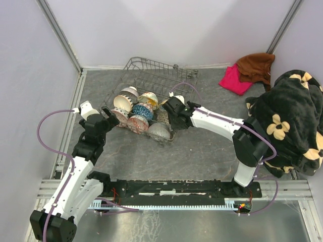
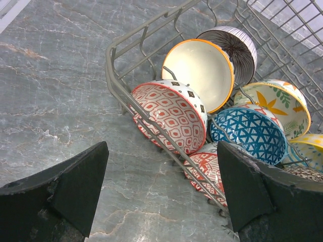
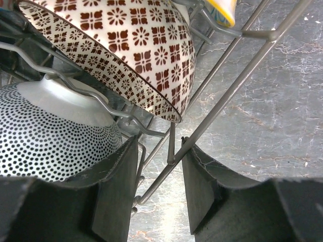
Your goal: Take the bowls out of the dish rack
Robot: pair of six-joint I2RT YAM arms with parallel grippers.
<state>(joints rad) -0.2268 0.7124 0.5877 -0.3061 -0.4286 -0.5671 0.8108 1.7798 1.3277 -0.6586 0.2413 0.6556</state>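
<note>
Found the dish rack [image 1: 151, 64] on the grey marbled table [image 1: 202, 151], with the bowls [image 1: 139, 108] all inside it, crowded on edge into its near half.

Picked out, through the left wrist camera, a red-patterned bowl [image 2: 169, 113] leaning against the rack's near-left rim [image 2: 113, 75]. Saw a cream bowl with an orange lip [image 2: 199, 70] just behind it and a black-and-white striped bowl [image 2: 242, 48] farther in. Noted a blue lattice bowl [image 2: 247, 131] and a yellow-leafed bowl [image 2: 280, 101] toward the rack's middle.

Saw the left gripper [image 1: 108, 115] [image 2: 161, 186] hovering over bare table just outside that near-left rim. Found its fingers [image 2: 75, 186] spread wide, holding nothing and touching neither rack nor bowl.

Saw the right gripper [image 1: 171, 115] [image 3: 160, 151] at the rack's near-right edge, fingers [image 3: 116, 191] apart and straddling a rim wire [image 3: 237, 80], not clamped on it. Could not tell whether either pad touched the wire. Noted, just inside that rim, a brown-and-white flowered bowl [image 3: 136, 50] resting above a black-dotted white bowl [image 3: 45, 141], the dotted one right beside one finger.

Noted, well to the right of the rack, a pink cloth [image 1: 234, 80], a brown cloth [image 1: 255, 65] and a black blanket with pale flowers [image 1: 290, 121].
</note>
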